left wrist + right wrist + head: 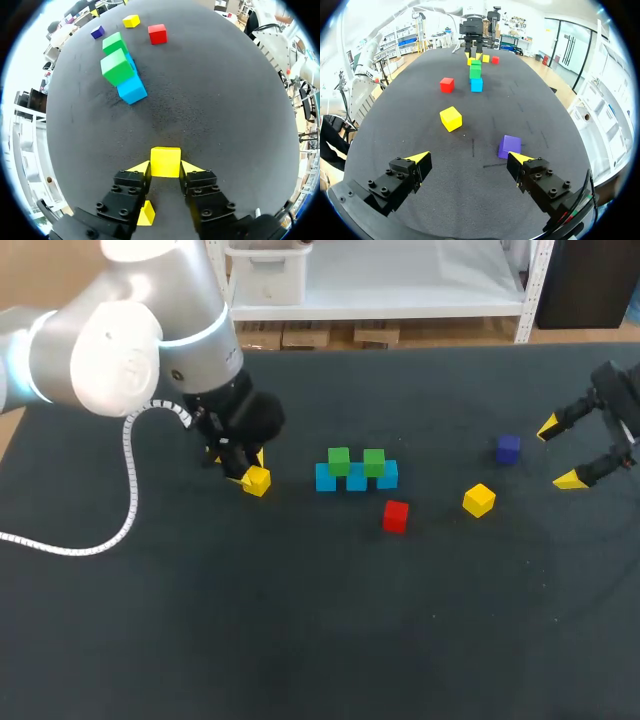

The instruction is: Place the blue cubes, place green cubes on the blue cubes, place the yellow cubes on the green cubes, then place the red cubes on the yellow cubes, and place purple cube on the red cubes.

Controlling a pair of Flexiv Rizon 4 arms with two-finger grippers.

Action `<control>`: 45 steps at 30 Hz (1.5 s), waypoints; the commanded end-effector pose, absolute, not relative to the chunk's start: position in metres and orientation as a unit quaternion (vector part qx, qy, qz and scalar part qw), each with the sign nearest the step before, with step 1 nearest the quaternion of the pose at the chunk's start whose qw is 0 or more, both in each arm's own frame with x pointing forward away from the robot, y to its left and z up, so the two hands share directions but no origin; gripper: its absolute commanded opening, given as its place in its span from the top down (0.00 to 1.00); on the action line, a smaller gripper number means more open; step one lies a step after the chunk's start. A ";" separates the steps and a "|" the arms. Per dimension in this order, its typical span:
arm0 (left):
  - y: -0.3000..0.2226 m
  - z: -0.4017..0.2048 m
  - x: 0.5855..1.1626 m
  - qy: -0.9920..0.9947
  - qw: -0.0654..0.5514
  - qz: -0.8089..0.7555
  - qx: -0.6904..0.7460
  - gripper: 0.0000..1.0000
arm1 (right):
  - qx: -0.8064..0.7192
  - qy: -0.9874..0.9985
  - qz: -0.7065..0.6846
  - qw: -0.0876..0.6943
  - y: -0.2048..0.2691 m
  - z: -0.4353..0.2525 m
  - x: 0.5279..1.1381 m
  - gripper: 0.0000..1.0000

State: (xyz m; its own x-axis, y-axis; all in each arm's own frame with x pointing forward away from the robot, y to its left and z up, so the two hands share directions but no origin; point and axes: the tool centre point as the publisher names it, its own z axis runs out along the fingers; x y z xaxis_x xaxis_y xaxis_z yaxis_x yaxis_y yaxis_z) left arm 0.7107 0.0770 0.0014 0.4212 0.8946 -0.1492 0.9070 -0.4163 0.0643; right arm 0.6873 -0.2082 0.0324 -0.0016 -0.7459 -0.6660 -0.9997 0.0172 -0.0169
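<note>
Grasp step, yellow layer: left gripper is closed on the yellow cube, just left of the blue row. Whether the cube is off the table is hard to tell. Two green cubes sit on that row. Judgement: lift straight, carry over the row, then lower squarely and release gently so the greens do not shift. Well right of the row, right gripper hangs with fingers apart.

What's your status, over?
Left tool shut on yellow cube. Right tool open, purple cube just ahead. Two green cubes on blue cubes. Nothing between yellow cube and stack.
</note>
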 end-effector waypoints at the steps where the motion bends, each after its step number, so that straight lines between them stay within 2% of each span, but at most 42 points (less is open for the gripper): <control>1: 0.077 0.007 0.710 0.536 0.070 -0.046 0.840 1.00 | -0.657 0.664 0.245 0.260 -0.208 0.032 0.688 0.00; 14: 0.070 0.083 0.698 0.622 0.148 -0.067 0.766 1.00 | -0.657 0.664 0.245 0.260 -0.208 0.032 0.688 0.00; 26: 0.042 0.120 0.698 0.673 0.147 -0.026 0.725 1.00 | -0.657 0.664 0.245 0.260 -0.208 0.032 0.688 0.00; 45: -0.025 0.120 0.697 0.659 0.143 -0.034 0.737 1.00 | -0.657 0.664 0.245 0.260 -0.208 0.032 0.688 0.00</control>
